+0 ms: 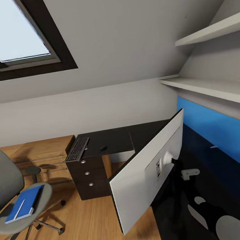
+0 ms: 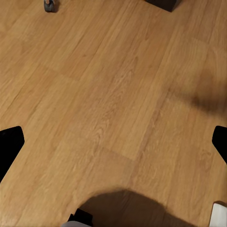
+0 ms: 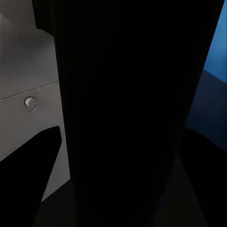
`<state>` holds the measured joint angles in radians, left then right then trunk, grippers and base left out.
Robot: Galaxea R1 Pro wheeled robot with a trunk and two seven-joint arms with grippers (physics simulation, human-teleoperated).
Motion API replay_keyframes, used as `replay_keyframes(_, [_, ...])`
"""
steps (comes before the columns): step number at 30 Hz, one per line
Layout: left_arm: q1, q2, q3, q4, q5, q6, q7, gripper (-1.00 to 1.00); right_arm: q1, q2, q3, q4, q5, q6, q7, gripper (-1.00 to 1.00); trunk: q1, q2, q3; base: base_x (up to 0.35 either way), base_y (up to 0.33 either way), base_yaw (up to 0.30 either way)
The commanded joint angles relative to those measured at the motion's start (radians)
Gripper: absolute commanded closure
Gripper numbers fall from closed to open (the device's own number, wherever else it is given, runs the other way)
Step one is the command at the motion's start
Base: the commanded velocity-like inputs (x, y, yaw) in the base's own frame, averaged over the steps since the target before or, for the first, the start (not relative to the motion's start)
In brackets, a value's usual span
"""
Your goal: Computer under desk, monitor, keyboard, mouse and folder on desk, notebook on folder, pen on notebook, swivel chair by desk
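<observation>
The monitor stands slanted on the black desk, its white back toward me. At the desk's far left end lies the keyboard, with the small dark mouse beside it. The swivel chair stands on the floor to the left, and the blue folder lies on its seat with the white pen on top. I cannot make out the notebook, and the computer is out of view. My left gripper hangs open over bare floor. My right arm is low beside the monitor; a wide dark slab fronts its gripper.
Dark drawers with silver knobs sit under the desk's left end, and a light wood cabinet stands behind the chair. The blue back panel and white shelves run along the right wall. A chair wheel rests on the wood floor.
</observation>
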<state>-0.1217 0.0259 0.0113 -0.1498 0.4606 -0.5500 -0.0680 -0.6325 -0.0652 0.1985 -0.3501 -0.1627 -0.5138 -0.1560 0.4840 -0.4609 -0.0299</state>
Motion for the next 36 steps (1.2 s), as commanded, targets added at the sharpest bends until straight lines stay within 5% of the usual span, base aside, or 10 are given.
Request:
replay_keyframes(1, [-0.001,0.000,0.001,0.001,0.007,-0.002,-0.007,-1.00,-0.001,-0.001,0.010,0.000,-0.009,-0.003,-0.002,1.00,0.001,-0.002,-0.002,0.000,0.000,0.000])
replay_keyframes(36, [-0.001,0.000,0.001,0.001,0.007,-0.002,-0.007,-1.00,-0.001,-0.001,0.010,0.001,-0.009,-0.002,-0.002,1.00,0.001,-0.002,-0.002,-0.043,-0.005,0.000])
